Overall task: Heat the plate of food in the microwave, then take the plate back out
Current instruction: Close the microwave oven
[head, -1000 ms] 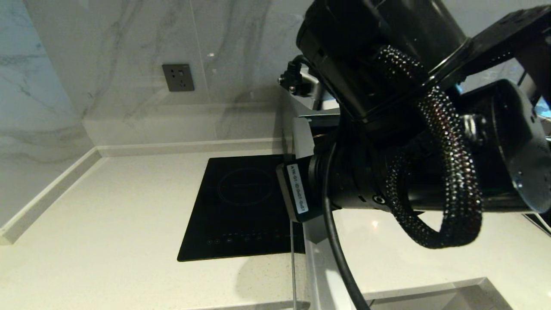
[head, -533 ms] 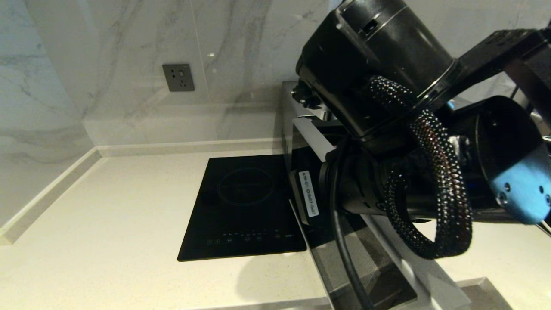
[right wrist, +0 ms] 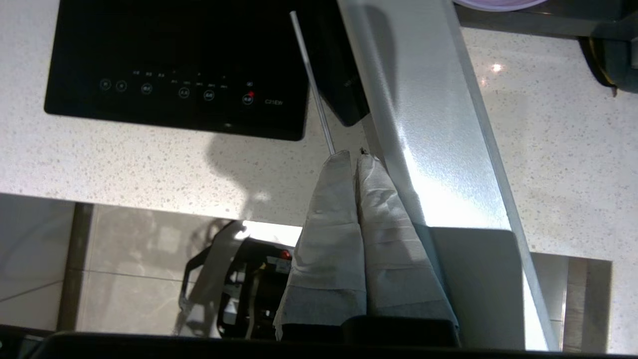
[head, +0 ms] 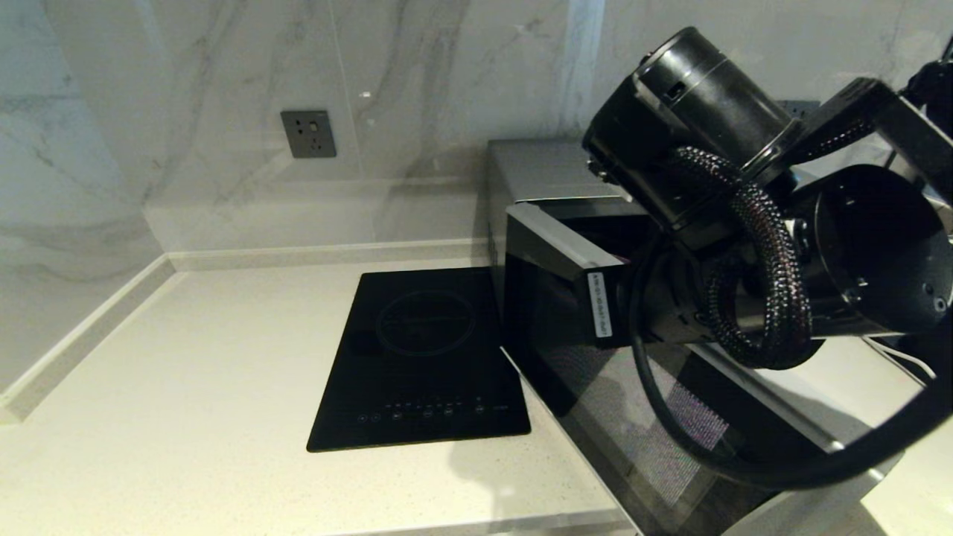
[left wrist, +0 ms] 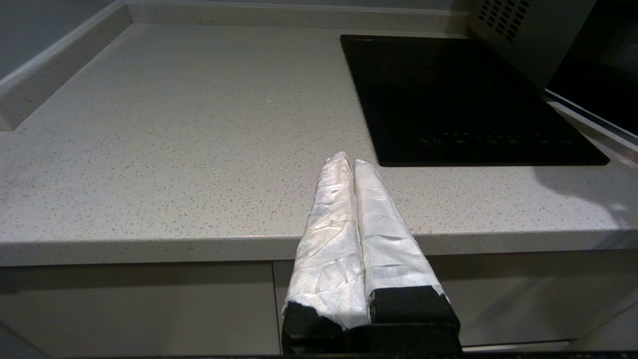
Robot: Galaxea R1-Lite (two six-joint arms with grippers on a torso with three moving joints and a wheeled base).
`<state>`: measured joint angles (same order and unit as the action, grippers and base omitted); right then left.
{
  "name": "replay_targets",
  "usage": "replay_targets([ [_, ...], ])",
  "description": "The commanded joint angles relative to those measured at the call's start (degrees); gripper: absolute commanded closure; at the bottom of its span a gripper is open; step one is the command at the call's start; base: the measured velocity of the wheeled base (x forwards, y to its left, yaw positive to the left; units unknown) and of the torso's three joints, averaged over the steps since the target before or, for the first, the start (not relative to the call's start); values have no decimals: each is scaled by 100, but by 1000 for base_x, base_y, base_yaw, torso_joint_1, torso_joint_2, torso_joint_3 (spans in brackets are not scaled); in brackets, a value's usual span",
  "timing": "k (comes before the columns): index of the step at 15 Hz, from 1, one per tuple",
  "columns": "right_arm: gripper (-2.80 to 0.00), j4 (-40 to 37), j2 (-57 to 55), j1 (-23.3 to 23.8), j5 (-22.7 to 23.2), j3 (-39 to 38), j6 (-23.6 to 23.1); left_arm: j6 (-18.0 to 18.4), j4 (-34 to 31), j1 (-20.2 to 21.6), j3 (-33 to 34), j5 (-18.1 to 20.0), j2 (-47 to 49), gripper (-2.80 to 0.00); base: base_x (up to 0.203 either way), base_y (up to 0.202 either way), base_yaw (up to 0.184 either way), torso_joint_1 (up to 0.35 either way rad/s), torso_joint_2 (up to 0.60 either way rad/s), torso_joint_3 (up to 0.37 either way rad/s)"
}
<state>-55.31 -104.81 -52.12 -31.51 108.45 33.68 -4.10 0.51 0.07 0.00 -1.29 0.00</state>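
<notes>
The silver microwave stands at the back right of the counter, its dark glass door swung partly open from a hinge on its left. My right arm hangs in front of the opening and hides its own fingers in the head view. In the right wrist view my right gripper is shut and empty, pressed close along the door's silver top edge. Only a lavender sliver of the plate of food shows; the food is hidden. My left gripper is shut and empty, just off the counter's front edge.
A flat black induction cooktop lies left of the microwave. A wall socket sits on the marble backsplash. Pale speckled counter stretches left to the corner wall. Cabinet fronts lie below the counter edge.
The microwave door has swung from pointing straight at me round to the right, toward the oven front. My right arm has moved right with it.
</notes>
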Motion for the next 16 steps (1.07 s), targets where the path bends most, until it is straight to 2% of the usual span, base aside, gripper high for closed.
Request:
replay_targets([
  [1,0,-33,272,297,-31,-227,24,-3,2,1,0,-11,9,0,0,0,0,0,0,0],
  [7,0,-14,811,1104,-23,-873,42,-3,2,1,0,-3,9,0,0,0,0,0,0,0],
  [10,0,23,887,1713,-13,-945,42,-3,2,1,0,-3,9,0,0,0,0,0,0,0],
  [13,0,365,837,2403,34,-1094,9,-3,2,1,0,-3,9,0,0,0,0,0,0,0],
  [16,0,754,638,2803,47,-1150,-2,-3,2,1,0,-3,9,0,0,0,0,0,0,0],
])
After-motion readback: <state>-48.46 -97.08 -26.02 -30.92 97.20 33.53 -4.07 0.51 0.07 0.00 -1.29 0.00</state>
